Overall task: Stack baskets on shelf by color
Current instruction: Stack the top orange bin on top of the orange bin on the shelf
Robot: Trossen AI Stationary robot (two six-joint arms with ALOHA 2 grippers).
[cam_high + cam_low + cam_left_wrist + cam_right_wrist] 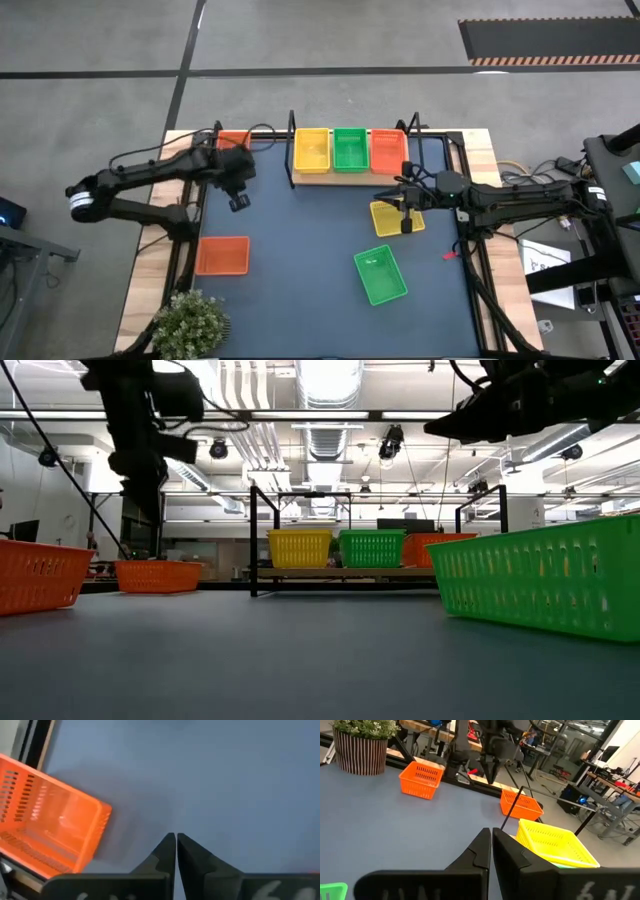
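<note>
The wooden shelf at the far side carries a yellow basket, a green one and an orange one, side by side. Loose on the blue table lie an orange basket, another orange one at the far left, a yellow one and a green one. My left gripper hangs shut over bare table, pointing steeply down, beside the far-left orange basket. My right gripper is shut, level, above the loose yellow basket.
A potted plant stands at the near left corner. The shelf's black posts rise at its ends. Open blue tabletop lies between the loose baskets in the middle.
</note>
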